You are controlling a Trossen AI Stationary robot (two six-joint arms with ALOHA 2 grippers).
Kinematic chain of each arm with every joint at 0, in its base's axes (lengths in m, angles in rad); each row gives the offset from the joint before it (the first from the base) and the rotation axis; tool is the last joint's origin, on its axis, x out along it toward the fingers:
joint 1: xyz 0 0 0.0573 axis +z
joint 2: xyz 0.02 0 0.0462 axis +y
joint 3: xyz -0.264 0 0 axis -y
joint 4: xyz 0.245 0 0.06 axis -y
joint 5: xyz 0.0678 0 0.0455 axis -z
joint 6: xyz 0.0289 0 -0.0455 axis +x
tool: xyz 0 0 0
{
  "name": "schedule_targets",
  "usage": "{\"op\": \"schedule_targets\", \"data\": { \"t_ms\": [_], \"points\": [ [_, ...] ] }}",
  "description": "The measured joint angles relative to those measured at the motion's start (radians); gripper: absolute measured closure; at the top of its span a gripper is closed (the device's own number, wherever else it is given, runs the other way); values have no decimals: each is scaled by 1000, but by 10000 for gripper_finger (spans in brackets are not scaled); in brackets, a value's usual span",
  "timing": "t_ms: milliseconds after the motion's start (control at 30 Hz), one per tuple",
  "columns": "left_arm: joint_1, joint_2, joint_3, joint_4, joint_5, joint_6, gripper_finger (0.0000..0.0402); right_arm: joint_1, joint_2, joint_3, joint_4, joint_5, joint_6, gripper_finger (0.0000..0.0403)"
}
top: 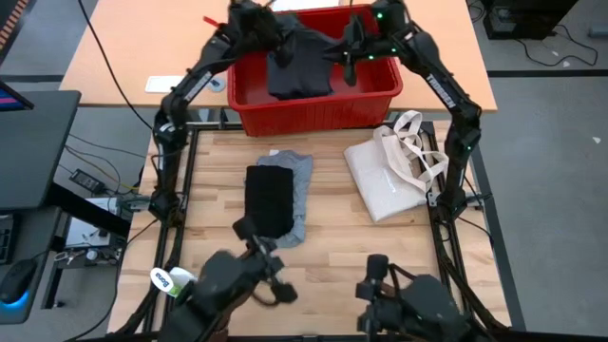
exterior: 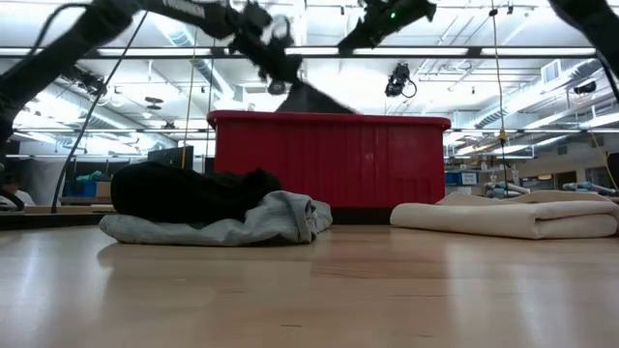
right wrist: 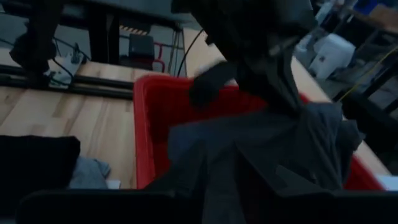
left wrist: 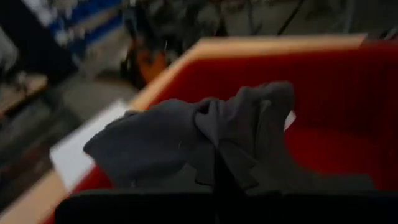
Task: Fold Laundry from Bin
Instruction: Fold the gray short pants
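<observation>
Over the red bin (top: 313,90), my left tool (top: 275,40) is pinched tight on a dark grey garment (top: 296,66), and my right tool (top: 353,47) is close by, free of it, jaws narrow. It's soft, light and droopy; I judge opposite edges the best hold.

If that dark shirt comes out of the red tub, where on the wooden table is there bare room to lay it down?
Bare wood lies along the table's near edge, below the folded black garment on the grey T-shirt, and in the strip between that pile and the cream tote bag. It is crowded at the bin, where the left gripper holds the dark garment and the right is close by.
</observation>
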Motion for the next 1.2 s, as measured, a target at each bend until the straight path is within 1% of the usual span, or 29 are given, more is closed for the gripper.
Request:
{"op": "schedule_targets", "data": {
  "t_ms": [133,233,367,533,667,733,833,867,900,933,967,1000,1033,1100,1200],
  "points": [
    [-27,-72,0,41,60,-10,400,0,-39,0,-11,0,1,316],
    [-61,-121,0,41,66,-11,400,10,-70,-1,-28,1,22,316],
    [-112,-202,0,30,64,5,401,41,-149,0,-27,-6,76,316],
    [-190,-309,0,12,63,23,401,106,-250,0,-27,-100,155,316],
    [-276,-386,0,2,63,-3,401,177,-330,0,-29,-239,262,316],
    [-327,-423,0,-8,63,-60,397,213,-362,1,-54,-357,282,316],
    [-409,-468,2,-83,64,-150,391,272,-394,1,-127,-618,260,316],
    [-441,-478,3,-121,64,-169,390,294,-401,1,-159,-689,246,316],
    [-472,-487,3,-168,64,-180,390,320,-408,1,-192,-731,227,316],
    [-506,-493,2,-222,63,-180,390,349,-415,1,-234,-734,199,316],
    [-544,-496,2,-273,61,-168,390,380,-421,1,-286,-699,164,316],
    [-588,-497,1,-320,53,-146,391,414,-427,1,-338,-626,127,317],
    [-636,-497,0,-358,26,-122,393,454,-432,0,-376,-521,106,318],
    [-747,-496,-12,-386,-86,-83,397,539,-435,-4,-412,-275,124,322],
    [-895,-485,-54,-372,-292,-44,398,675,-446,-48,-385,55,228,333]
  ]
}}
